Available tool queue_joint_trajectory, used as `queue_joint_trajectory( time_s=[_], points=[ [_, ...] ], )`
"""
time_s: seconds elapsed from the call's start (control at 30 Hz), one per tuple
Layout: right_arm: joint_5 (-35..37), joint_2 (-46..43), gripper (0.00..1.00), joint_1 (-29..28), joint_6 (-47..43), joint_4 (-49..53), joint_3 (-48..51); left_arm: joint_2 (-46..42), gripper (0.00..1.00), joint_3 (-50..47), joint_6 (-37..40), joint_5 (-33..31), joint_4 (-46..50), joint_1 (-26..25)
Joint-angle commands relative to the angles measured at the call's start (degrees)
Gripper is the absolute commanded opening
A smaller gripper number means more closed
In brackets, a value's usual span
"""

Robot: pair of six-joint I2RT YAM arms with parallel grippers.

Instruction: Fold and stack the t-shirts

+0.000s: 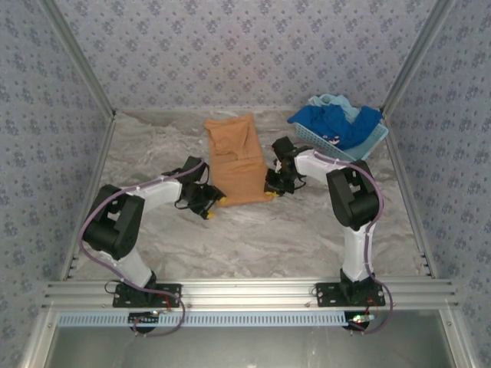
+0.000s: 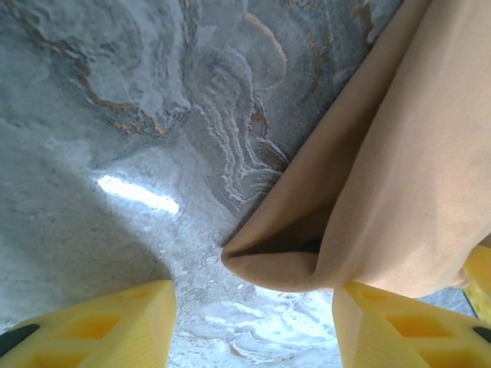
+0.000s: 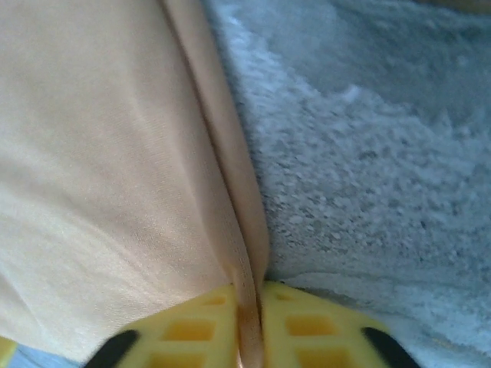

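The orange-tan t-shirt (image 1: 236,157) lies folded into a long strip in the middle of the table. My left gripper (image 1: 212,207) is at the strip's near left corner, open, and that folded corner (image 2: 307,261) lies just ahead of the two yellow fingers (image 2: 107,326). At the near right corner my right gripper (image 1: 271,192) is shut on the shirt's edge (image 3: 247,307), cloth pinched between its yellow fingers (image 3: 192,330). The royal blue t-shirt (image 1: 337,123) and a pale aqua one (image 1: 331,100) are heaped in the basket.
The light blue perforated basket (image 1: 360,146) sits at the back right, close behind my right arm. Patterned walls with metal posts enclose the marbled table (image 1: 253,238). A metal rail (image 1: 245,291) runs along the near edge.
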State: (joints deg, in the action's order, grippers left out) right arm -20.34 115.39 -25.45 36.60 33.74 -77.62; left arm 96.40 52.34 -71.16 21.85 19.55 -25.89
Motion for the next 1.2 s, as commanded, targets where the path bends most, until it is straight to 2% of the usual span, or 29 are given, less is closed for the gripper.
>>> queue_joint_trajectory(
  time_s=[0.0,0.1,0.27,0.6,0.67,0.8,0.9,1.03,1.17],
  points=[
    [-0.26,-1.82,0.04,-1.31,4.72,1.34,3.36,-1.69,0.57,-1.53,-2.23,-0.49,-1.59,0.07],
    [0.47,-5.44,0.0,-1.91,7.33,1.26,6.86,-1.85,0.57,-2.05,-2.2,-0.5,-1.21,-0.04],
    [-0.09,-10.25,0.0,-3.78,9.34,0.98,13.55,-1.97,0.52,-3.97,-2.67,0.03,-2.96,-0.89],
    [0.11,-17.76,0.0,-4.94,11.6,-0.31,23.19,-4.18,0.01,-7.42,-2.17,1.28,-1.38,-4.6],
    [0.3,-19.9,0.02,-5.23,11.96,0.19,24.87,-5.42,0.0,-8.41,-2.12,2.26,-0.85,-5.67],
    [1.68,-25.35,0.3,-6.37,12.94,0.32,29.55,-7.77,0.0,-9.45,-2.06,3.72,1.2,-8.98],
    [2.91,-28.7,0.42,-7.44,13.58,0.13,32.6,-8.43,0.0,-10.5,-2.19,4.69,1.96,-11.01],
    [2.37,-29.38,0.48,-9.1,15.45,-1.73,34.64,-9.44,0.0,-12.37,-2.17,4.26,2.41,-12.09],
    [3.0,-27.62,0.46,-10.21,16.66,-1.94,34.39,-9.67,0.0,-12.63,-1.84,4.26,2.59,-12.13]
  ],
)
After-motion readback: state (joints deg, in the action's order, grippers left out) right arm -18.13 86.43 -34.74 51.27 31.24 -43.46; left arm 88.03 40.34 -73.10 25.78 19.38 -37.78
